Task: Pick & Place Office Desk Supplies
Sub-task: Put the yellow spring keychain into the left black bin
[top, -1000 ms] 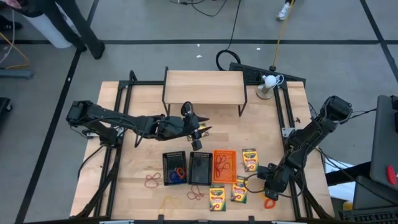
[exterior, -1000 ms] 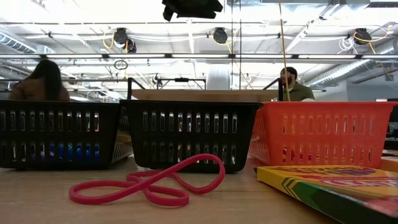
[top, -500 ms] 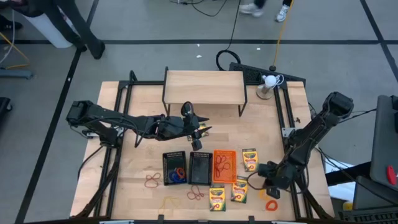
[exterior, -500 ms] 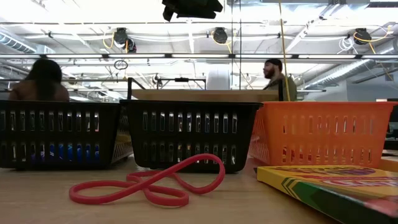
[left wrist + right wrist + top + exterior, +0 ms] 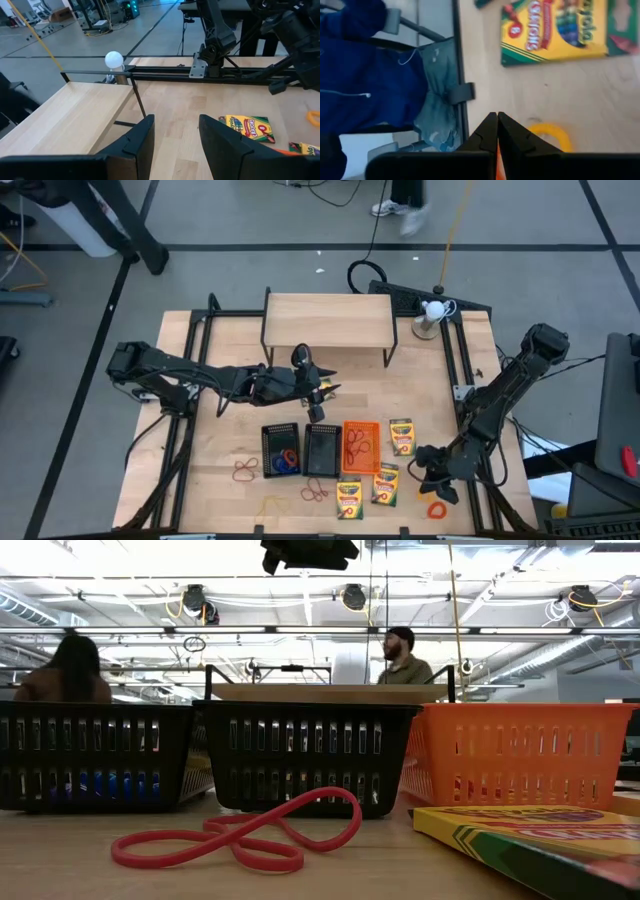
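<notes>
My right gripper (image 5: 432,484) hangs low over the near right corner of the table (image 5: 230,360), its fingers (image 5: 492,131) pressed together with nothing visible between them. An orange rubber band (image 5: 436,508) lies on the wood just beside it, toward the table's near edge; in my right wrist view it shows as an orange-red strip behind the fingers, not touching them as far as I can tell. A crayon box (image 5: 384,484) lies flat just to the gripper's left, and another crayon box (image 5: 402,436) lies a little farther back.

My left gripper (image 5: 322,390) waits in mid-table in front of the wooden shelf (image 5: 328,320), its fingers (image 5: 142,137) parted and empty.

The three trays sit in a row near the front: a black tray (image 5: 268,450) with a red and a blue band inside, a second black tray (image 5: 322,450), and the orange tray (image 5: 375,430) holding red bands. A third crayon box (image 5: 350,498) lies in front of the orange tray. Loose bands lie on the wood: a red band (image 5: 245,471) left of the trays and another (image 5: 315,491) in front of them.
</notes>
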### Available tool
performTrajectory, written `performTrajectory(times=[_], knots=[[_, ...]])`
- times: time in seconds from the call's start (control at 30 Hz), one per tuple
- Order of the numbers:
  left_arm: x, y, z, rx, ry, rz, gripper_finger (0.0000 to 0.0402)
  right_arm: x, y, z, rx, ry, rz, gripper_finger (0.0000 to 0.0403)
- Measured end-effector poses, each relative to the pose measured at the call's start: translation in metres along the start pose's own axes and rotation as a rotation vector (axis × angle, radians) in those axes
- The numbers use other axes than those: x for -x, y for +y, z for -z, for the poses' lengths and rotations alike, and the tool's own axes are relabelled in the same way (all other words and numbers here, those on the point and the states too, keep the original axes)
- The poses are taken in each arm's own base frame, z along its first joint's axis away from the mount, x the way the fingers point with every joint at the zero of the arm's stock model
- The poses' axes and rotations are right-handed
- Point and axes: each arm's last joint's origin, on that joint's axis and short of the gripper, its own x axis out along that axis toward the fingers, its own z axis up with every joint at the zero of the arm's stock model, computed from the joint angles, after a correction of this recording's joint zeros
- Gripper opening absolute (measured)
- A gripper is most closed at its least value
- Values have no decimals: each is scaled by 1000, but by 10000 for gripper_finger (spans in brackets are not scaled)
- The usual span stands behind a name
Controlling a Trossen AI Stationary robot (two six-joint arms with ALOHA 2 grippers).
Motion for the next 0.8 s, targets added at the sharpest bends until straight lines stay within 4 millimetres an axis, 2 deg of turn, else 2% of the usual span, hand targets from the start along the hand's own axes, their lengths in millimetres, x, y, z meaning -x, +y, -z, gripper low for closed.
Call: performTrajectory(times=[0.2, 0.5, 0.63, 0.8], knots=[[0, 0, 0, 0, 0, 0, 157, -6, -5, 2, 1, 11, 32, 57], [0, 0, 0, 0, 0, 1, 157, -11, -31, 12, -121, 39, 120, 158], [0, 0, 0, 0, 0, 1, 157, -12, -39, 16, -154, 66, 128, 180], [0, 0, 0, 1, 0, 1, 157, -14, -43, 18, -167, 56, 83, 187]])
